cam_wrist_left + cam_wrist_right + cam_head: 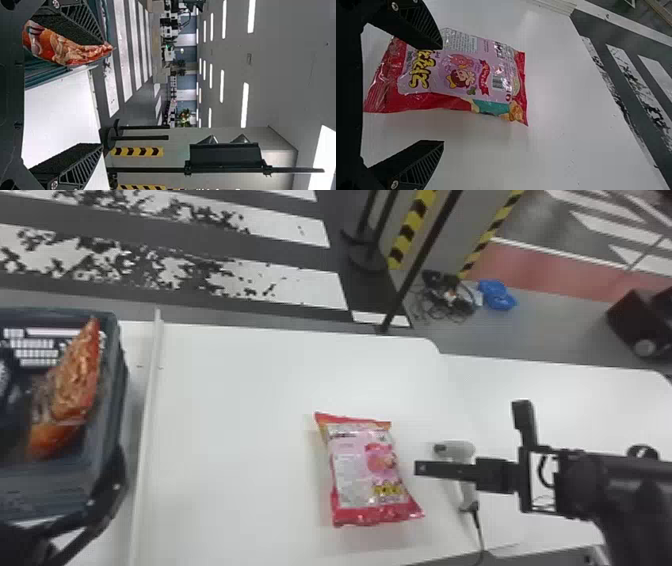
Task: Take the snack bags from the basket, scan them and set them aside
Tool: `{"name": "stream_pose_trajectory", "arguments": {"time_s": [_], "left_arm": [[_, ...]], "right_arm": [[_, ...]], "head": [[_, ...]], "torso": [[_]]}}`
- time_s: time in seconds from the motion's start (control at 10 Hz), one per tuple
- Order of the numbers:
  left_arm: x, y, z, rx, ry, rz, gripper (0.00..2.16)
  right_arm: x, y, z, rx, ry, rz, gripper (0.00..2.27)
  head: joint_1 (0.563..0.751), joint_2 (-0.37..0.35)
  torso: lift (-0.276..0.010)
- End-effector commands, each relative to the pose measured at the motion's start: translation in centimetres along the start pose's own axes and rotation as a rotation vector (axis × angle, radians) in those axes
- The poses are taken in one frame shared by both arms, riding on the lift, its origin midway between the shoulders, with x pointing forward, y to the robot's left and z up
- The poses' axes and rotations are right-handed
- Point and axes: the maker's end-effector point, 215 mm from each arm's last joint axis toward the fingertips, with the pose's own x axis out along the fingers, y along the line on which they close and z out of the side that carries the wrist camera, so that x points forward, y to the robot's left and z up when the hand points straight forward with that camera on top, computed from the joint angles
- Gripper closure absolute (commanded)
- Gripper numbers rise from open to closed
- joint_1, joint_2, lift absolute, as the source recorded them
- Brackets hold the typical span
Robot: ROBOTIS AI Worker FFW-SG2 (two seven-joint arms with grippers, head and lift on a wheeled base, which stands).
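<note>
Right tool [468, 436]: fingers wide, nothing gripped; positioned above the table [235, 390], on the right side of the pink snack bag [365, 465]. Bag lies flat on the table, nearer the near edge than the far edge, red ends toward the far and near edges. In the right wrist view its barcode [497, 82] faces up.

White hand scanner [467, 490] lies to the right of the bag, apart from it, partly behind a right finger; its cable [479, 535] runs to the table's near edge.

Left tool [106, 496]: at the basket's near right corner. Left wrist view gives its fingers wide apart, orange snack bag [72, 390] beside one of them; contact cannot be judged. Orange bag is inside the dark basket [119, 390], tilted, by its right wall.
</note>
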Motion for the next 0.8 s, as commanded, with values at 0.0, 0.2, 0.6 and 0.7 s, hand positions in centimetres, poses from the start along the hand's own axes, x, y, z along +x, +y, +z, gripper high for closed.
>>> {"name": "stream_pose_trajectory", "arguments": {"time_s": [0.0, 0.2, 0.6, 0.7], "left_arm": [[0.0, 0.1, -0.1, 0.001, 0.001, 0.001, 0.08], [0.0, 0.1, -0.2, 0.003, 0.004, 0.001, 0.08], [0.0, 0.1, -0.6, 0.002, 0.011, 0.001, 0.08], [0.0, 0.1, -0.8, 0.004, 0.014, 0.001, 0.08]], "right_arm": [[2.0, 0.3, -0.9, 0.023, 0.039, 0.042, 0.09], [4.0, 0.6, -1.8, -0.028, 0.073, 0.052, 0.09], [7.8, 2.4, -3.7, -0.137, 0.145, 0.075, 0.61], [8.3, 2.6, -3.7, -0.160, 0.145, 0.074, 2.12]], "head": [[0.695, -0.350], [0.695, -0.344], [0.695, -0.290], [0.695, -0.283]], "torso": [[-0.075], [-0.075], [-0.075], [-0.075]]}}
